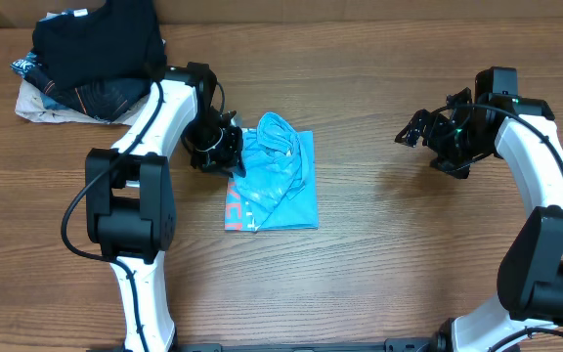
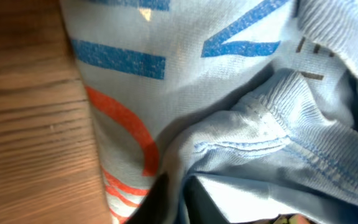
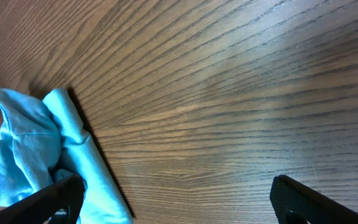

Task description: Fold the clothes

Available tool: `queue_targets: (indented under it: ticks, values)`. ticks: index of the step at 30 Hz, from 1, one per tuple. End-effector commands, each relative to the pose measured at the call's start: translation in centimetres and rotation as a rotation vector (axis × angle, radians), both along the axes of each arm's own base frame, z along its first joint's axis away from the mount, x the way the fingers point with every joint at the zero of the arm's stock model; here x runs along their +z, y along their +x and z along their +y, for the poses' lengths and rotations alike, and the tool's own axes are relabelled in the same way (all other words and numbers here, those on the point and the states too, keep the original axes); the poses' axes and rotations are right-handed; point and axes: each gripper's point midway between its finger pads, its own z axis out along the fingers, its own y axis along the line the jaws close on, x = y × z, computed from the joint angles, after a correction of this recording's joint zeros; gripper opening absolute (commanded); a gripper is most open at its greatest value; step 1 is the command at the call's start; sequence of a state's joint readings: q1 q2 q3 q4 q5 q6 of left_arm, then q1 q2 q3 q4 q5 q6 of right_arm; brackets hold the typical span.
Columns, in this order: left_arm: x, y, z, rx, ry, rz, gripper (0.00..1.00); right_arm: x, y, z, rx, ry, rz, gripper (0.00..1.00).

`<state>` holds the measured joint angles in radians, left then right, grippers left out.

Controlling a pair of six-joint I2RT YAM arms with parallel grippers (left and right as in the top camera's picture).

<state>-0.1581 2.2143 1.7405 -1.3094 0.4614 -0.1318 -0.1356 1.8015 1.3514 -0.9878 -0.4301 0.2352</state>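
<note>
Tee (image 1: 281, 186) sits centre of table (image 1: 379, 264), part-folded, top bunched; soft light cotton, prob slumps, take hems (not the loose middle). Left gripper (image 1: 223, 149) is at its left edge; it's pinching cloth. Right gripper (image 1: 420, 133) gapes wide, empty, well apart.

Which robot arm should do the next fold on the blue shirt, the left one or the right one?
Left. The left gripper sits right at the edge of the T-shirt, and cloth fills its camera. The right gripper hangs open over the bare table, well off to the side.
</note>
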Motion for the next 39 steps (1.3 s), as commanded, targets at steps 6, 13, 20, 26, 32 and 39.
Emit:
queue_targets:
  ticks: [6, 13, 20, 26, 32, 39]
  values:
    - [1.7, -1.4, -2.2, -0.061, -0.017, -0.008, 0.04, 0.6, 0.0, 0.4, 0.004, 0.007, -0.016, 1.0]
    - [6.2, -2.8, -5.3, -0.137, -0.033, -0.117, 0.06, 0.6, 0.0, 0.4, 0.004, 0.007, -0.017, 1.0]
    - [6.9, -4.2, -7.3, -0.18, -0.028, -0.121, 0.09, 0.6, 0.1, 0.3, 0.004, 0.007, -0.019, 1.0]
    - [6.5, -5.8, -9.8, -0.236, -0.026, -0.104, 0.08, 0.6, 0.0, 0.4, 0.004, 0.007, -0.017, 1.0]
    - [6.4, -7.4, -12.6, -0.316, -0.035, -0.124, 0.1, 0.6, 0.2, 0.3, 0.004, 0.006, -0.026, 1.0]
    - [6.2, -8.7, -15.0, -0.379, -0.039, -0.156, 0.11, 0.6, 0.2, 0.3, 0.004, 0.006, -0.025, 1.0]
